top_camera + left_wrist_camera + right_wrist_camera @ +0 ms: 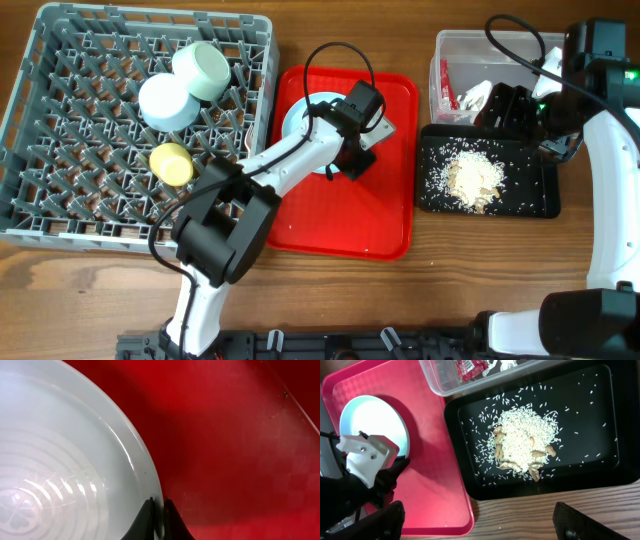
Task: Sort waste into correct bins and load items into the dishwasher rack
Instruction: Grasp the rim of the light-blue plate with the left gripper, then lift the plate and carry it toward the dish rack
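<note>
A pale mint plate (65,460) lies on the red serving tray (340,220), and my left gripper (159,510) is shut on its right rim. In the overhead view the left gripper (345,165) covers most of the plate (298,118). The grey dishwasher rack (60,150) holds two mint bowls (203,70) (165,102) and a yellow cup (172,163). My right gripper (477,510) hangs open over the black tray (600,460), which holds rice scraps (525,435). The clear tub (470,45) holds the red wrapper (470,367) and white tissue (475,95).
The red serving tray (430,470) sits between the rack and the black tray (530,195). The right arm (600,150) stands along the table's right side, and the left arm (260,170) stretches from the front edge across the rack's corner.
</note>
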You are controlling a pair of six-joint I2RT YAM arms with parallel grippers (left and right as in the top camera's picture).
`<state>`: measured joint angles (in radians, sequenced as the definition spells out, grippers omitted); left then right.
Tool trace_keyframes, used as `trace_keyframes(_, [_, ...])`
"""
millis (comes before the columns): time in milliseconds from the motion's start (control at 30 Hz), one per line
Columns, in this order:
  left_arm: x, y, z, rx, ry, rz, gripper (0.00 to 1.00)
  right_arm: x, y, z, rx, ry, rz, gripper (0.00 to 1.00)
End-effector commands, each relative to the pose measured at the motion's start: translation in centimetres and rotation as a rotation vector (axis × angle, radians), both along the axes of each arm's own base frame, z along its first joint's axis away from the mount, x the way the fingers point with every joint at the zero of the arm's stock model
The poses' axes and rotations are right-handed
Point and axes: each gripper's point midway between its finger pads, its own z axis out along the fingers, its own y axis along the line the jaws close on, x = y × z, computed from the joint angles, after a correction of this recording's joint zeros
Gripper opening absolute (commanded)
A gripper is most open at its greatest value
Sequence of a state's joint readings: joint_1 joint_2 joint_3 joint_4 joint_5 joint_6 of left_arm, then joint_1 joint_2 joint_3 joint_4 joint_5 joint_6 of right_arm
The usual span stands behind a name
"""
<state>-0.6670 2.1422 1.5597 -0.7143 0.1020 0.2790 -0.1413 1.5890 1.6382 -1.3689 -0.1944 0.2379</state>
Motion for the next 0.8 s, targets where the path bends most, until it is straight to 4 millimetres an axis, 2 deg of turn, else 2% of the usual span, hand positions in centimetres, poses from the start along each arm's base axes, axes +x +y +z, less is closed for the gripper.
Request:
trace_keyframes(0, [0.8, -1.0, 5.2, -0.085, -0.086, 0.022, 0.04, 0.1, 0.0, 0.8, 0.005, -0.025, 0.001, 0.95])
trace_keyframes(133, [2.2, 0.1, 9.3, -0.122, -0.169, 0.116, 0.04, 0.1, 0.0, 0.8, 0.005, -0.025, 0.0, 0.96])
trace_keyframes(300, [3.6, 1.8, 13.1, -0.183, -0.228, 0.205, 0.04, 0.1, 0.0, 0.8, 0.005, -0.024, 0.0, 0.96])
trace_keyframes(533, [6.3, 5.7, 19.4, -0.294, -0.352, 0.334, 0.04, 0.1, 0.0, 0.8, 0.005, -0.025, 0.0, 0.96])
trace_keyframes(600, [6.5, 6.2, 21.3, -0.359, -0.364, 0.351, 0.04, 0.1, 0.0, 0.8, 0.005, -0.025, 0.0, 0.95])
trace_keyframes(667, [6.3, 6.2, 22.0, -0.39, -0.356, 0.342, 0.04, 0.1, 0.0, 0.8, 0.005, -0.025, 0.0, 0.96])
trace_keyframes(767, [5.9, 6.2, 21.6, -0.386, -0.333, 0.338, 0.04, 0.1, 0.0, 0.8, 0.005, -0.025, 0.0, 0.96])
